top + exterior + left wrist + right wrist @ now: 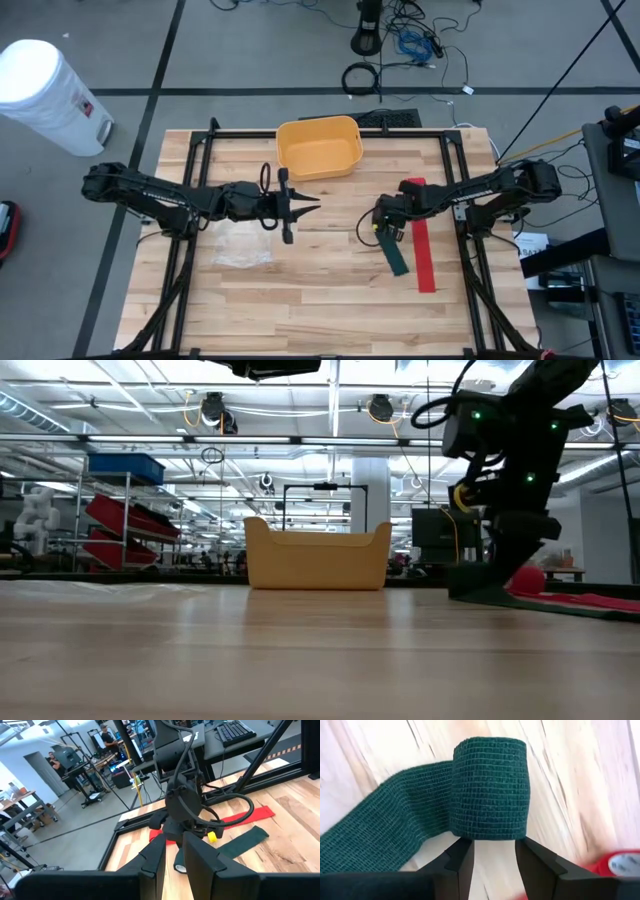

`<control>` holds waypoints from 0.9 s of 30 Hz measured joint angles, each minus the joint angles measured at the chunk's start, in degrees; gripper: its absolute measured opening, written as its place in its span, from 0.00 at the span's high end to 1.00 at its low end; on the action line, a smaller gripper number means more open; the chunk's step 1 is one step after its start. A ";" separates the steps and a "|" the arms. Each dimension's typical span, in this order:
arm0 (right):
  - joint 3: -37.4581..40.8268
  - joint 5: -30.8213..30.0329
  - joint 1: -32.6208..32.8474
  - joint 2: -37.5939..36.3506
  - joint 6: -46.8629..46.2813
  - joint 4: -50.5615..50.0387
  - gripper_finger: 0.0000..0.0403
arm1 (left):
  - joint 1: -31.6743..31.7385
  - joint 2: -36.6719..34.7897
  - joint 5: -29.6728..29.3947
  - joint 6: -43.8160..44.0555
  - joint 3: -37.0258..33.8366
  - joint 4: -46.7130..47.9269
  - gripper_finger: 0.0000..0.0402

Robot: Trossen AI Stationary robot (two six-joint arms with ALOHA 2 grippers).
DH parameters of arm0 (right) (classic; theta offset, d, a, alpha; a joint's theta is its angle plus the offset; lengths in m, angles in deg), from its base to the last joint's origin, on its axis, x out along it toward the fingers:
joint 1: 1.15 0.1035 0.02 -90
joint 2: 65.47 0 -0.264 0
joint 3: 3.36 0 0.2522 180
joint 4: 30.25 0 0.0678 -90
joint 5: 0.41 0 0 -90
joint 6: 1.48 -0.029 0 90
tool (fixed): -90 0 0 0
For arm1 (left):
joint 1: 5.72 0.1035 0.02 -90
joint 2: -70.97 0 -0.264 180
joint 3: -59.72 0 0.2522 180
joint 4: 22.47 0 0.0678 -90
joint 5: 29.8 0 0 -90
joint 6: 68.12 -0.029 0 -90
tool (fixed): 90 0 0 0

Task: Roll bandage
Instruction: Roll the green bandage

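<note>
On the bench, going by size, I note the yellow basket first: it sits at the middle of the far edge, upright. Left arm reaches in from the left edge and waits over mid-bench; the left gripper hangs clear of the wood, fingers drawn close with a narrow gap between them, nothing in it. A crumpled clear plastic sheet lies on the boards just near-side of that arm. Right arm comes in from the right edge. A red bandage lies flat as a long strip toward the right edge. Just left of it the green bandage is partly rolled: a short roll lying on its side with a loose tail trailing toward the near edge. The right gripper is down at that roll, fingers part-spread, tips at the roll's lower edge. I cannot tell whether they actually pinch it.
</note>
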 joint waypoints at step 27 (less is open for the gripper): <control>0.00 -11.61 5.45 0.17 25.58 8.27 0.68 | 0.00 0.01 -0.02 -0.15 0.00 0.42 0.82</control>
